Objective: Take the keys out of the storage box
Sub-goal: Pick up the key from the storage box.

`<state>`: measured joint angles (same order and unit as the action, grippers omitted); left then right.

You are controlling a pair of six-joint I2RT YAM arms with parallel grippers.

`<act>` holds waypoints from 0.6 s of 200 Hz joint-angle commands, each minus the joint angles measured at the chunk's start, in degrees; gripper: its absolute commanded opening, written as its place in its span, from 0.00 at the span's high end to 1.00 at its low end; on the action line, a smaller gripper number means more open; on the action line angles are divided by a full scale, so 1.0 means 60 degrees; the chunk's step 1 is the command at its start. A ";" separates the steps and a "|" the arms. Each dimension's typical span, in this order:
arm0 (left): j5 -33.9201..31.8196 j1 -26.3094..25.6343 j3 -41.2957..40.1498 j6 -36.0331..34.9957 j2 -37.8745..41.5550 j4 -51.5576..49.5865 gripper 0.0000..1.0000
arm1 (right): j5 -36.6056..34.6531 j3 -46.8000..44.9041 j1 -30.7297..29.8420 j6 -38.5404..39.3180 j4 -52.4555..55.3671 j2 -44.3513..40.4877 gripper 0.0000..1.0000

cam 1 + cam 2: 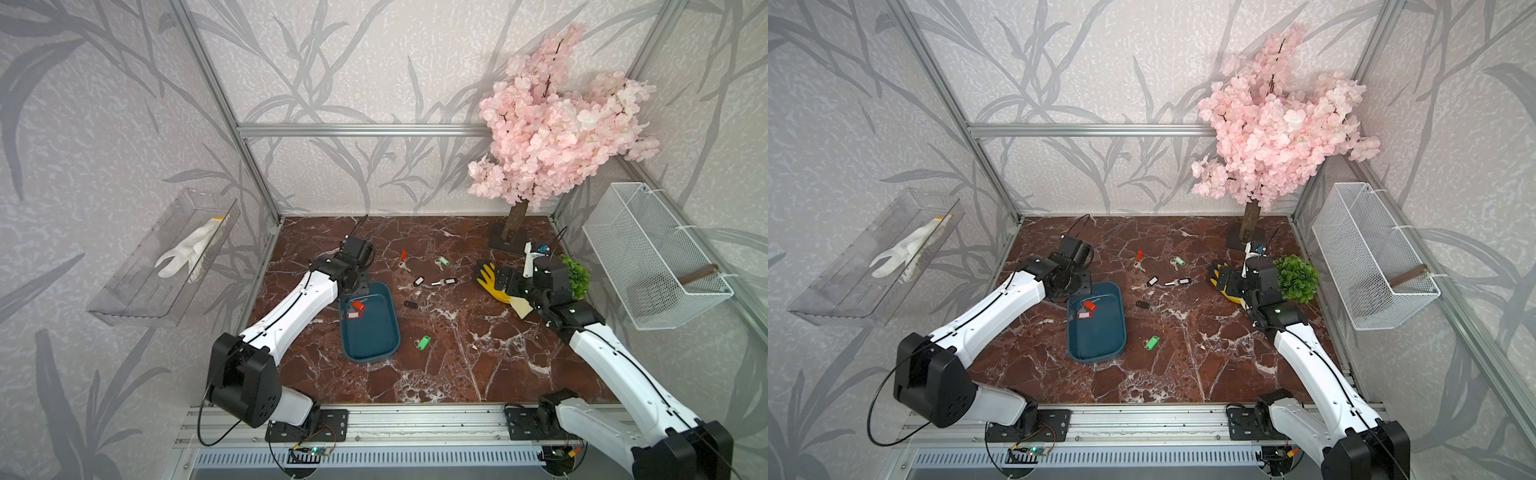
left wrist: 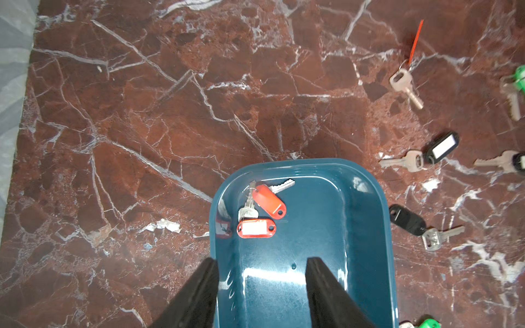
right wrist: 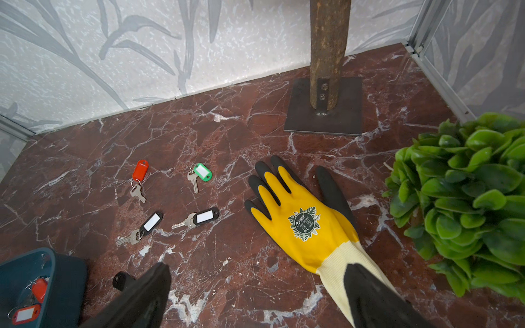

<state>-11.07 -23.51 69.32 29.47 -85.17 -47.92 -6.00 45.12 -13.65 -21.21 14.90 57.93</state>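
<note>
Two red-tagged keys in storage box, seemingly just beyond left tool.

Robot lab test cell (home-like dressing): aluminium frame, wallpapered panels, blossom tree, marble-look tabletop.

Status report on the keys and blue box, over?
Left gripper open, empty, over box. Right gripper open by yellow glove. Two red-tagged keys left in box. Nothing blocking.

Leaf-patterned grey walls and aluminium frame enclose a red-brown marble tabletop; pink blossom tree, apparently artificial, at its far right corner.
</note>
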 commanded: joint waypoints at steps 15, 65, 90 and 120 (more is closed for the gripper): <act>0.0180 0.0021 0.0244 -0.0138 -0.1217 -0.0210 0.52 | -0.0011 -0.0150 0.0048 0.0011 -0.0176 -0.0079 0.01; -0.0234 0.0022 0.0273 -0.0027 -0.2087 -0.0218 0.54 | -0.0068 -0.0167 0.0048 0.0049 -0.0108 -0.0104 0.01; -0.0414 0.0021 0.0140 0.0009 -0.2313 -0.0186 0.57 | -0.0062 -0.0213 0.0048 0.0021 -0.0153 -0.0069 0.01; -0.0645 0.0029 0.0114 0.0104 -0.2634 -0.0164 0.59 | -0.0003 -0.0225 0.0048 -0.0001 -0.0170 -0.0054 0.01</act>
<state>-12.56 -23.51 69.65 29.45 -99.29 -48.01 -5.96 44.42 -13.61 -21.21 14.83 57.93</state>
